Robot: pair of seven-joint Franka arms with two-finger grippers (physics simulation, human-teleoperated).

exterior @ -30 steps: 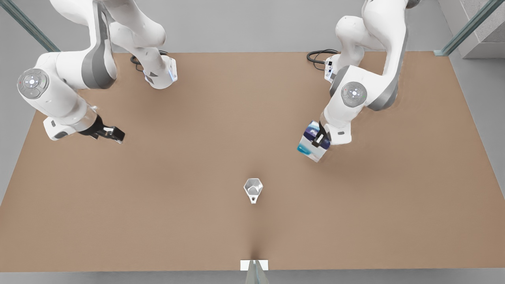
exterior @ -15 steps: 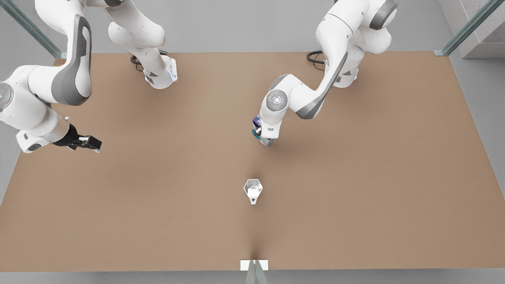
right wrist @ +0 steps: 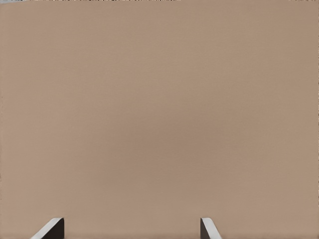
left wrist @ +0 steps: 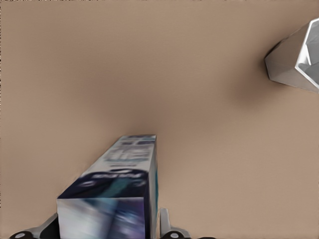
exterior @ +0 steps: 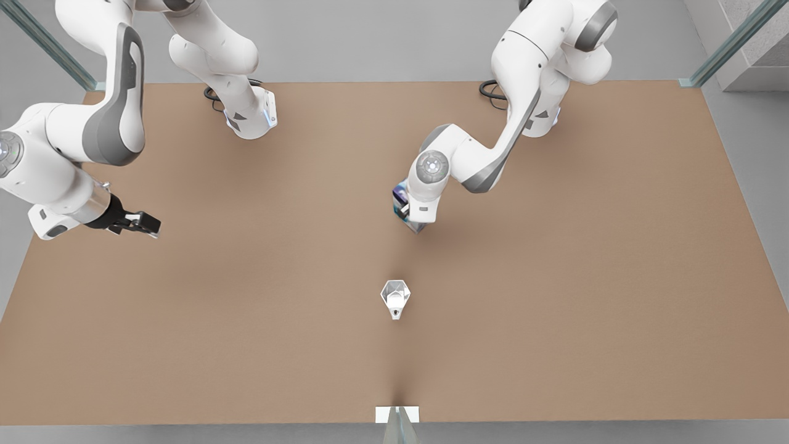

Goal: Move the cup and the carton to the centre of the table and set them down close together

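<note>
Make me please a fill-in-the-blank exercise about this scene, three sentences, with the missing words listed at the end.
1. The left gripper, near the table's centre, is shut on the ____.
2. The right gripper, over the table at the front view's left, has its fingers ____ and holds nothing.
3. The cup stands on the table, and ____ gripper touches it.

Missing words: carton; open; neither

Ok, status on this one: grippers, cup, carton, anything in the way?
Left gripper shut on the carton, held just short of the cup. Right gripper open, waiting near the table edge on the front view's left. Cup standing mid-table. Nothing between them.
</note>
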